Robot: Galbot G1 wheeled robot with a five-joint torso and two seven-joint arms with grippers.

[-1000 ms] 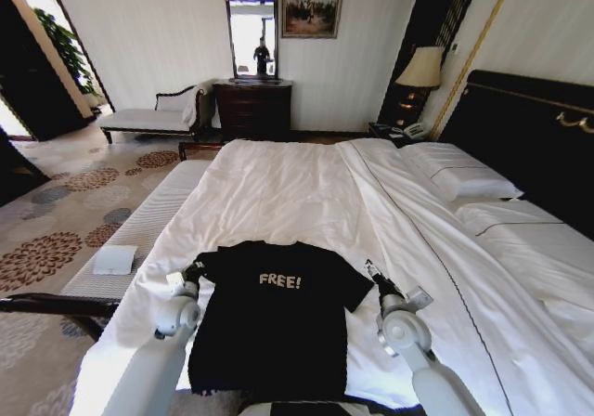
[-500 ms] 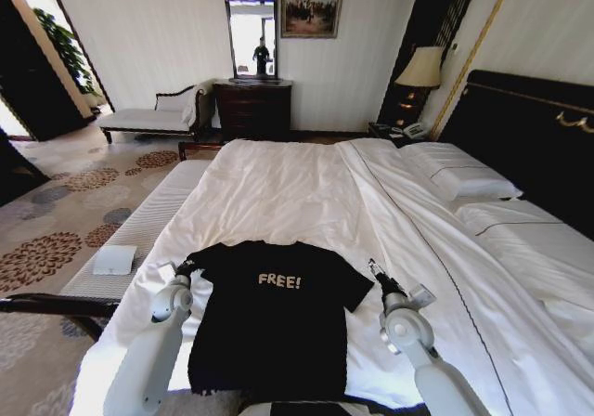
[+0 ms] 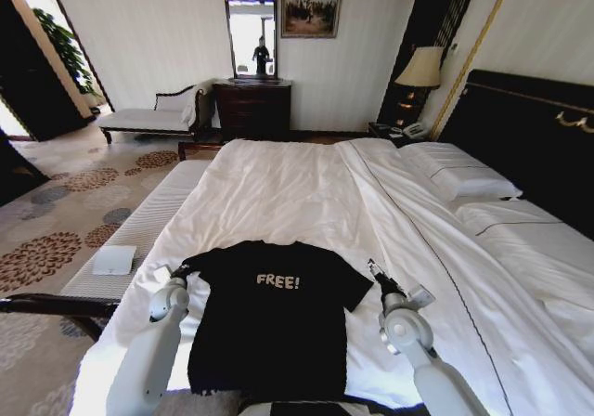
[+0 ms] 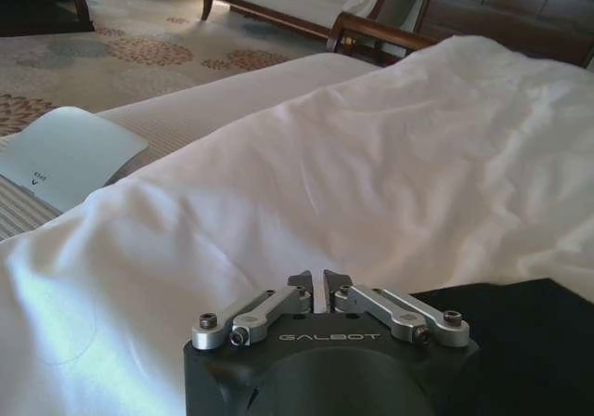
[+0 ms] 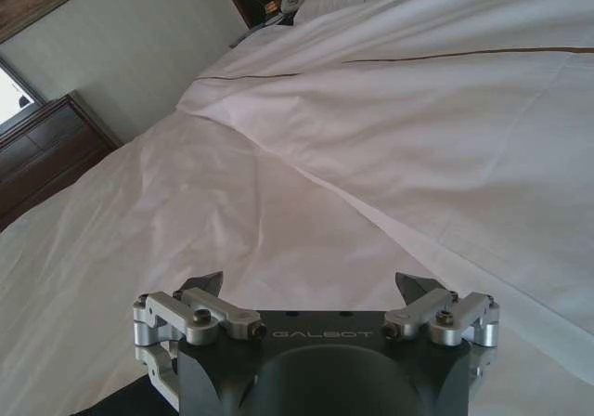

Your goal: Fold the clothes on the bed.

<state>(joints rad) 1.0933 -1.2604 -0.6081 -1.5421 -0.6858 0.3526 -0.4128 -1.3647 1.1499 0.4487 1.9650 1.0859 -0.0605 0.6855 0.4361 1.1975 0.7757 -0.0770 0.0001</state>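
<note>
1. The T-shirt [image 3: 269,318] is being shown spread flat, chest up, in the lower centre of the head view, on the near end of the bed [image 3: 306,193]; its white "FREE!" lettering is facing the camera.
2. The bed is being seen running from the lower edge of the frame up toward the centre, with pillows [image 3: 459,179] at the right against the dark headboard [image 3: 529,128].
3. The left gripper [image 3: 178,272] is being held at the lower left of the head view, just beside the shirt's sleeve on that side.
4. In the left wrist view, the left gripper [image 4: 318,281] is being shown with its fingertips drawn together, almost touching; nothing is being seen between them, and the black shirt [image 4: 520,342] is lying at the lower right of that frame, beside the fingers.
5. The right gripper [image 3: 374,269] is being held at the lower right of the head view, near the shirt's other sleeve, over white duvet.
6. In the right wrist view, the right gripper [image 5: 311,286] is being shown with its fingers spread wide apart and nothing being held; white duvet [image 5: 371,156] is lying beyond them.
7. A bench [image 3: 139,226] is being seen along the bed's left side, with a small white item [image 3: 114,259] lying on it.
</note>
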